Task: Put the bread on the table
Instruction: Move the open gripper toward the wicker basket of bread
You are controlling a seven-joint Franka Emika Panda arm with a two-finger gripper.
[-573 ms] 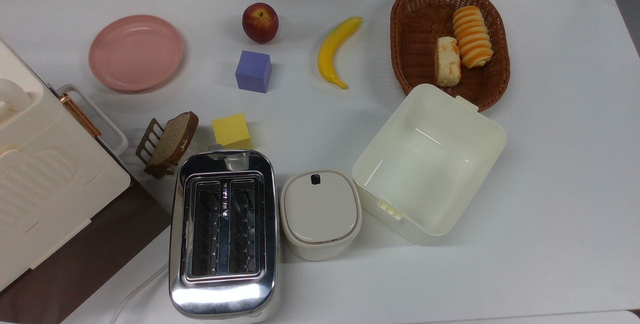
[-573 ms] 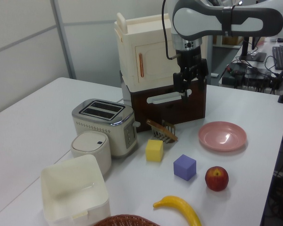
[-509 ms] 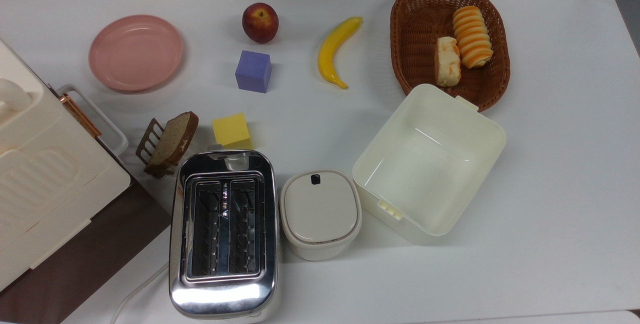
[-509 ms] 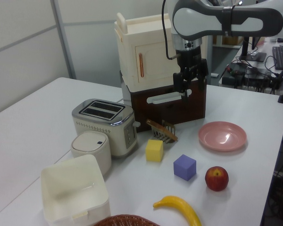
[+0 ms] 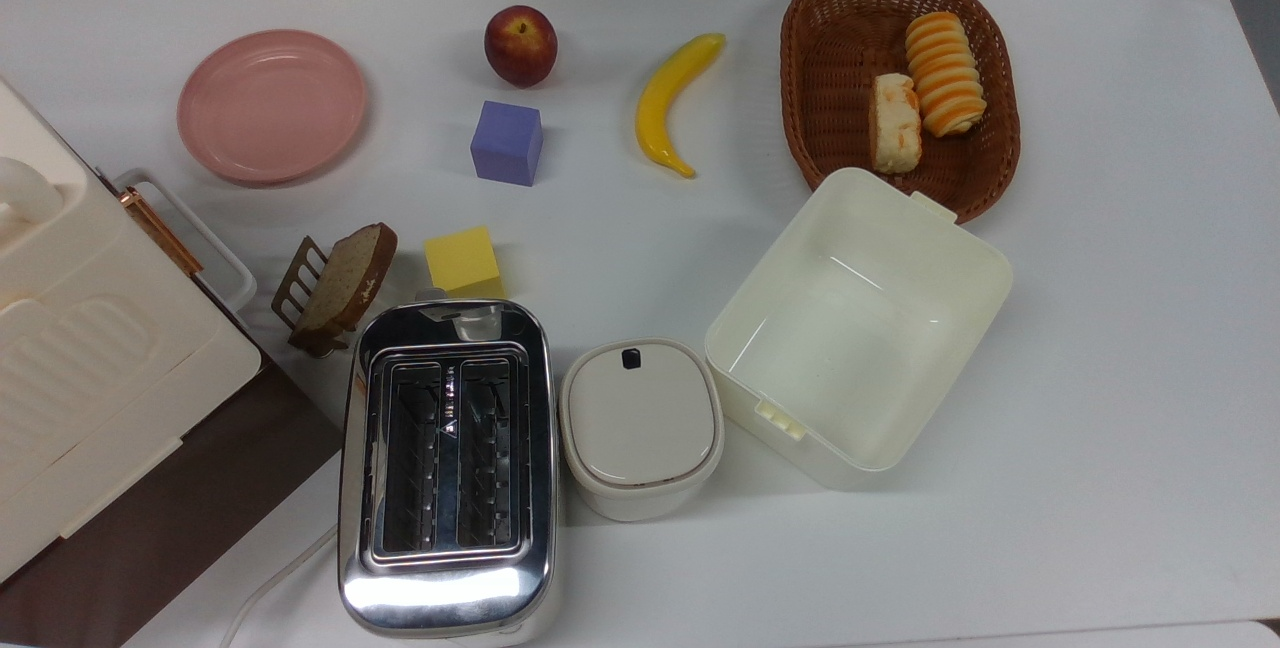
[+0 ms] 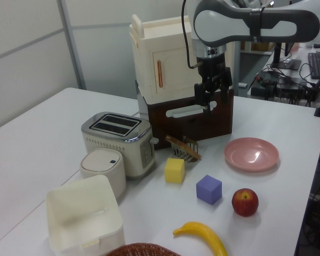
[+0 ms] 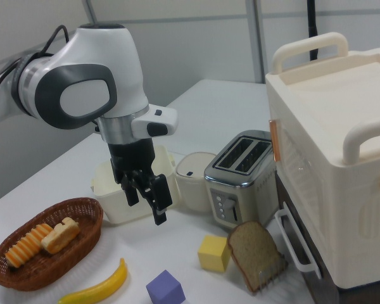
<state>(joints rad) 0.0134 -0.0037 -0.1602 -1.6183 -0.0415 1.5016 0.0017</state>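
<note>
Pale-cream, orange-glazed bread point(image 5: 895, 123) lies in the brown wicker basket point(image 5: 840, 48) beside a striped roll point(image 5: 944, 74), well apart from the raised, empty hand point(image 7: 147, 197), fingers apart above the white desk point(image 5: 1120, 328).

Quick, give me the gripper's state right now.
Gripper: open, holding nothing, up in the air above the table. The bread lies in the basket.
</note>
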